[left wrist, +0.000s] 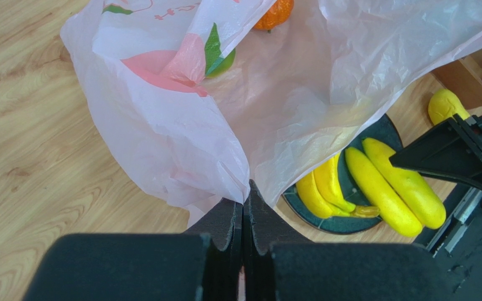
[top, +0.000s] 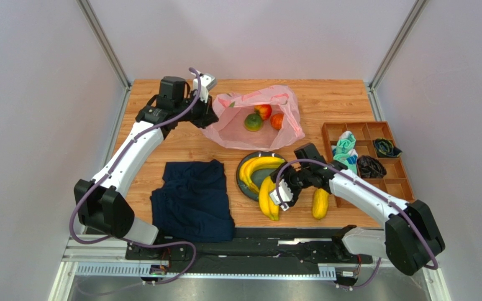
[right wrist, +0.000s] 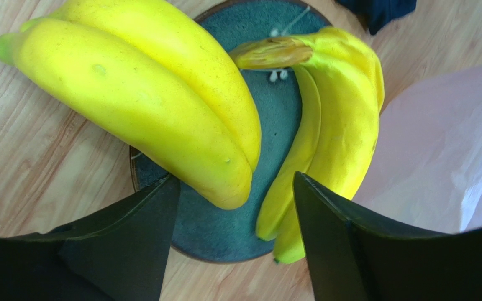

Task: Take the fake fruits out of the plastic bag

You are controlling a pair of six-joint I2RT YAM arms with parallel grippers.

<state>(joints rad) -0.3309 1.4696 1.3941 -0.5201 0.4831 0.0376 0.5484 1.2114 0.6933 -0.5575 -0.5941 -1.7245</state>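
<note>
Fruit lies in two groups as we see it. Three round pieces sit inside the plastic bag point(top: 237, 128) at the far middle of the worktop point(top: 325, 100): a red fruit point(top: 263, 111) farthest, a green-red fruit point(top: 253, 122) to its near left and an orange fruit point(top: 277, 121) on the right. Our left claw point(left wrist: 245, 197) is pressed together, pinching the thin pink film at the bag's left edge. Just near of the bag is the dark plate point(top: 265, 180), with a curved banana bunch point(top: 257, 165) on it. A thicker banana pair point(top: 267, 199) crosses the plate's near rim onto the wood. Our right claw point(right wrist: 234, 182) hangs over that pair with its fingers spread, one on each side of the pair's tip; we cannot tell whether either finger touches it. A long yellow piece point(top: 319, 202) lies on the wood just right of this claw. A navy cloth point(top: 193, 200) lies at the near left, and a wooden compartment tray point(top: 353, 123) stands at the right.
</note>
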